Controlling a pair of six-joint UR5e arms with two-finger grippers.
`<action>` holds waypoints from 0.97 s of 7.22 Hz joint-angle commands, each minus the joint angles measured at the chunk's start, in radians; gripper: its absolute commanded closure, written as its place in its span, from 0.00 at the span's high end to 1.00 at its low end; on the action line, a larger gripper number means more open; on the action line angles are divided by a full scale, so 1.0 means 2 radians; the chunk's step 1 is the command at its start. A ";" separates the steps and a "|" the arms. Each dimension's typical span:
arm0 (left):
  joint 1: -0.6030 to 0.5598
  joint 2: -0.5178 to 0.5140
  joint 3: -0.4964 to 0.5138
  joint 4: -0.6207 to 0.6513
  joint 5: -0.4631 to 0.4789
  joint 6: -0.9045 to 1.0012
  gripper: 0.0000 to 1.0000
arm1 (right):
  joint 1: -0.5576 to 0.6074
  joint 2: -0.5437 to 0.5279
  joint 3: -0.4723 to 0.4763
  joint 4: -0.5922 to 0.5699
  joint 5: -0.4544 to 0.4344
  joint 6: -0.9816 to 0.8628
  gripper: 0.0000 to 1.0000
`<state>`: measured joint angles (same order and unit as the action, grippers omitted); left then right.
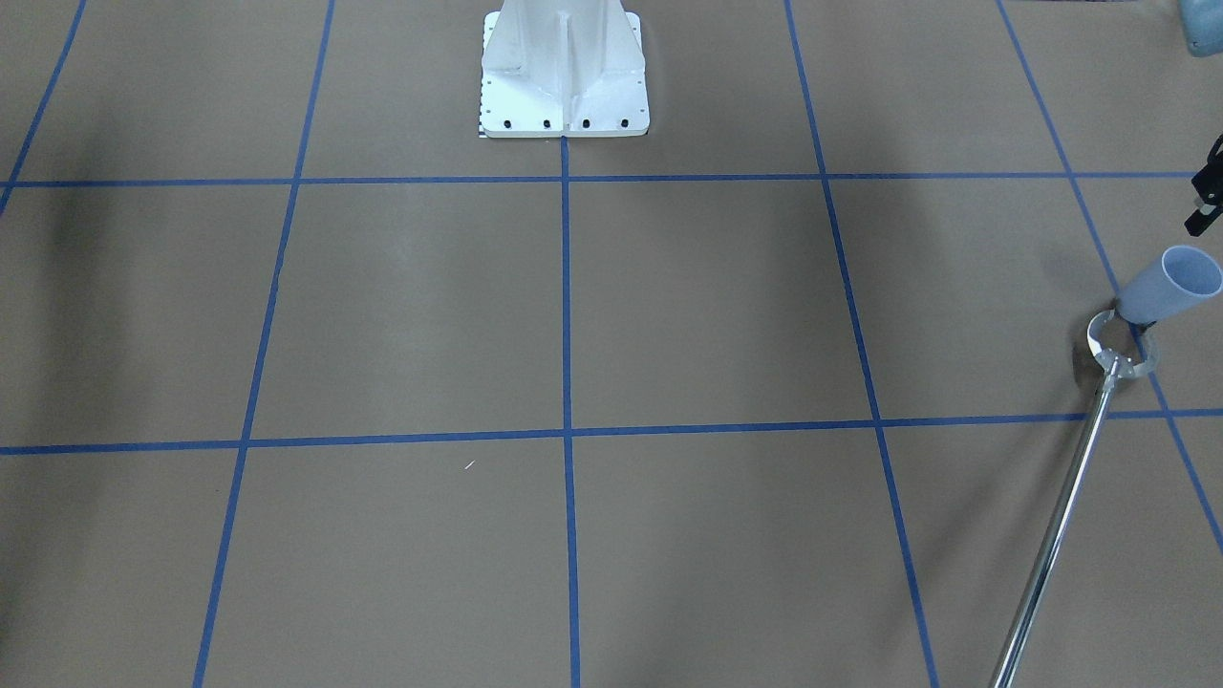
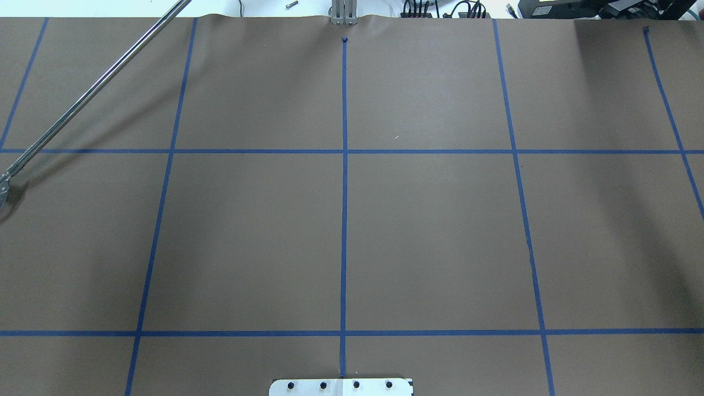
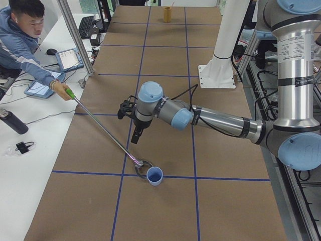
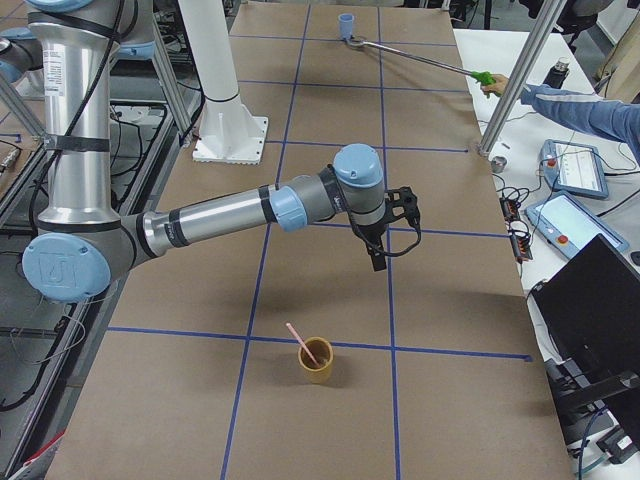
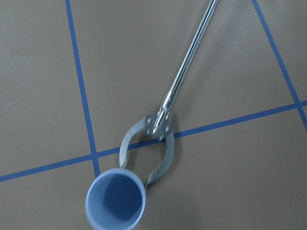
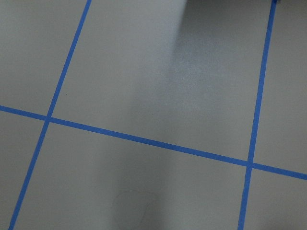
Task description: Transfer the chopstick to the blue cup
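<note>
The blue cup (image 3: 154, 175) stands upright on the brown table at the robot's far left; it also shows in the front view (image 1: 1170, 287) and the left wrist view (image 5: 115, 203). It is empty. The pale-pink chopstick (image 4: 298, 340) leans in a tan cup (image 4: 316, 360) at the table's right end. My left gripper (image 3: 134, 139) hangs above the table a short way from the blue cup; it is open. My right gripper (image 4: 379, 262) hangs over the table beyond the tan cup, apart from it; it is open.
An operator (image 3: 25, 40) holds a long metal reacher pole (image 3: 100, 128). Its open claw (image 5: 148, 153) lies on the table right beside the blue cup. The white robot base (image 1: 564, 76) stands at mid-table. Blue tape lines grid the table.
</note>
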<state>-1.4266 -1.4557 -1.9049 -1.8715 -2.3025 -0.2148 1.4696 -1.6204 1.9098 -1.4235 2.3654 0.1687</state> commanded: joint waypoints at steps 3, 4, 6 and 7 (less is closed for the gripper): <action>0.000 0.000 0.000 0.000 0.000 0.000 0.98 | 0.000 0.000 0.001 0.000 0.000 0.000 1.00; 0.000 0.000 -0.001 0.000 0.000 0.000 0.98 | 0.000 0.000 0.001 0.000 0.000 0.000 1.00; 0.000 0.000 -0.002 -0.001 -0.001 0.000 0.98 | 0.000 0.000 0.002 0.000 0.000 0.000 1.00; 0.000 0.000 -0.005 -0.007 0.000 0.000 0.98 | 0.000 0.000 0.000 0.000 0.000 0.001 1.00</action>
<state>-1.4266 -1.4557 -1.9099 -1.8756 -2.3031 -0.2148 1.4696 -1.6199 1.9119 -1.4235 2.3654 0.1694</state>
